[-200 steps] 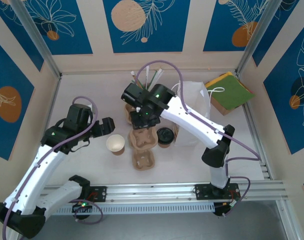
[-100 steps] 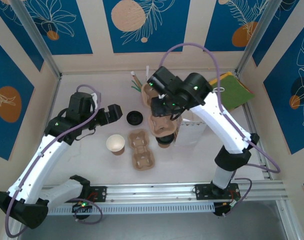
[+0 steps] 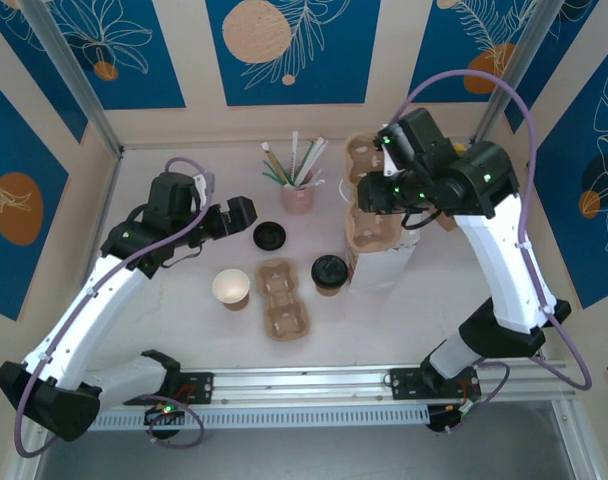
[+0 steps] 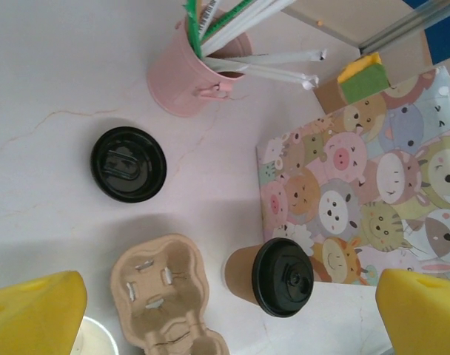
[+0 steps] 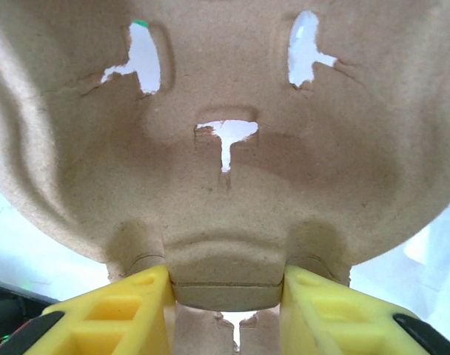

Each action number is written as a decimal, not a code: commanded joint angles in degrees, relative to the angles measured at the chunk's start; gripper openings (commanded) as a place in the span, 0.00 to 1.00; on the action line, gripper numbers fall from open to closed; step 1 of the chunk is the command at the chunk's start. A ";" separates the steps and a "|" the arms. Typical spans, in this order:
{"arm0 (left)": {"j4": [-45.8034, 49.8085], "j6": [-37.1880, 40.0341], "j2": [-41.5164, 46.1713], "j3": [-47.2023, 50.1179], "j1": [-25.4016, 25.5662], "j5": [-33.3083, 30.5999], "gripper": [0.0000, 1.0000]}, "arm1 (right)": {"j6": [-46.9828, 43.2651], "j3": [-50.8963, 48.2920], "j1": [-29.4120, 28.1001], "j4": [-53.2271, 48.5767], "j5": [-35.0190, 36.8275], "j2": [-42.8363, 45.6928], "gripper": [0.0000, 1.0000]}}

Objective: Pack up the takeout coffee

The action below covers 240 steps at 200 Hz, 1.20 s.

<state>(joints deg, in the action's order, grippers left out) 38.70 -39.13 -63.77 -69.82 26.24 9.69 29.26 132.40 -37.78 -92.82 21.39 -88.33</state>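
Observation:
The takeout coffee (image 3: 330,272), a brown paper cup with a black lid, stands on the table beside a patterned bag (image 3: 384,265); it also shows in the left wrist view (image 4: 273,275). My right gripper (image 3: 381,193) is shut on a moulded cardboard cup tray (image 3: 369,230), holding it in the air over the bag. In the right wrist view the yellow fingers (image 5: 129,314) pinch the tray's middle rib (image 5: 225,274). My left gripper (image 3: 239,212) hangs open and holds nothing, left of a loose black lid (image 3: 269,236) and above the table (image 4: 229,314).
A second cardboard tray (image 3: 284,298) lies on the table left of the coffee. A lidless cup (image 3: 231,288) stands left of that tray. A pink holder with straws (image 3: 297,195) is at the back. The green and yellow napkin box (image 4: 364,76) sits behind the bag.
My right arm has lifted the cardboard tray off the table centre and carried it up and right over the bag. The left gripper has moved right, towards the loose lid.

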 commanded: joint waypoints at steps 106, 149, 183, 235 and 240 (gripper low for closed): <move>-2.92 -0.90 -5.12 -3.47 9.09 -1.05 1.00 | -6.38 -4.01 14.16 2.12 -5.89 -0.08 0.37; -4.32 -0.94 -4.56 -1.38 9.31 1.50 1.00 | -6.13 -2.08 16.89 2.34 -7.52 -4.74 0.37; -4.58 -0.38 -3.93 0.25 9.29 2.71 1.00 | -5.33 -0.19 18.06 1.91 -7.46 -8.54 0.37; -3.90 1.72 -3.99 1.18 9.35 3.48 1.00 | -1.73 -2.49 18.25 1.27 -6.37 -10.52 0.37; -3.89 1.93 -4.04 1.18 9.28 3.57 1.00 | -1.31 -3.08 18.23 1.42 -6.36 -10.46 0.37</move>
<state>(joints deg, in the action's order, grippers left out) 35.11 -39.42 -68.71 -69.08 35.16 11.86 25.43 130.67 -19.79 -90.74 15.40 -99.22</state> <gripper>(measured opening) 0.998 0.372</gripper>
